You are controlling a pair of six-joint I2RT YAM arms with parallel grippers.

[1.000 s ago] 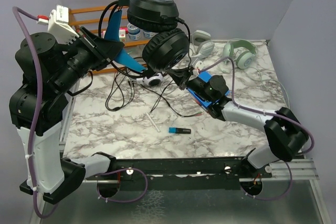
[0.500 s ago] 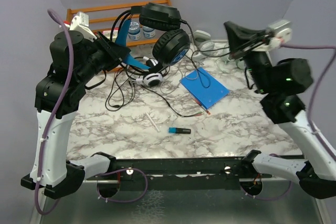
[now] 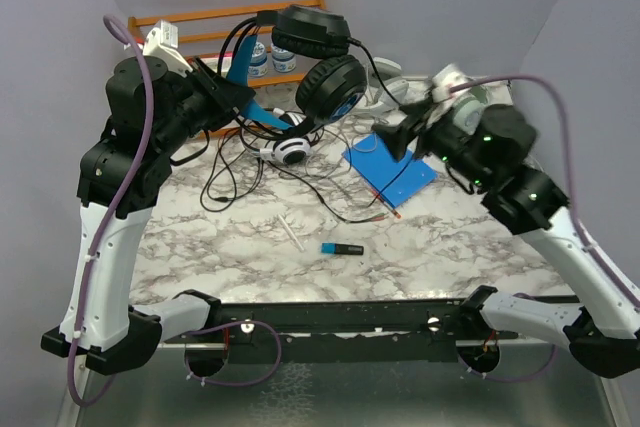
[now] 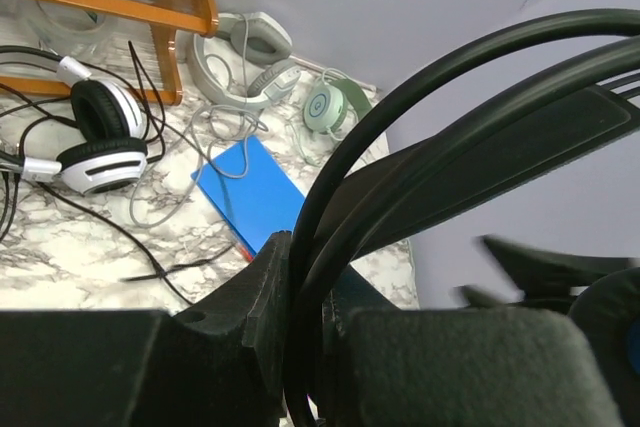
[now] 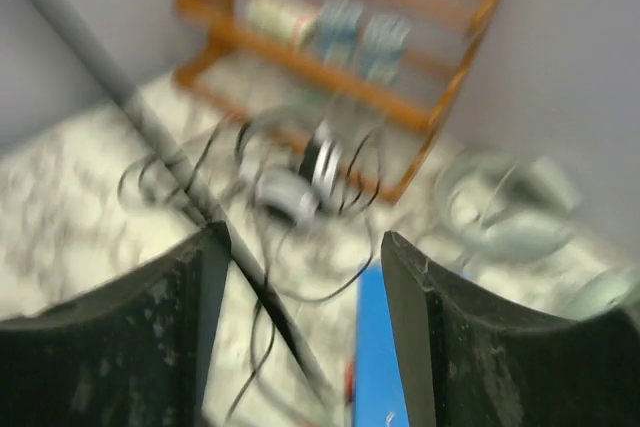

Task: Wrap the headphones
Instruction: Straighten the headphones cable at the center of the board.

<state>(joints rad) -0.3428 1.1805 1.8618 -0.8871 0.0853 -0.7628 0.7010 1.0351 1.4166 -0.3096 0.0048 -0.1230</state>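
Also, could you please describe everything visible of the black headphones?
The black headphones are a black over-ear pair with a blue inner headband and padded round cups, one above the other, some blue showing on the lower. They hang in the air, headband clamped in the left tool. A thin black cable trails from them.

The marble-patterned table (image 3: 455, 239) carries a white-and-black pair of headphones (image 3: 288, 150) amid loose black cable (image 3: 225, 182), with a blue notebook (image 3: 392, 169) to its right. Nearer the front lie a white stick (image 3: 291, 233) and a blue marker (image 3: 342, 248) (near each other). A wooden rack (image 3: 190, 19) and a pale grey-white pair (image 4: 240, 52) sit at the back.
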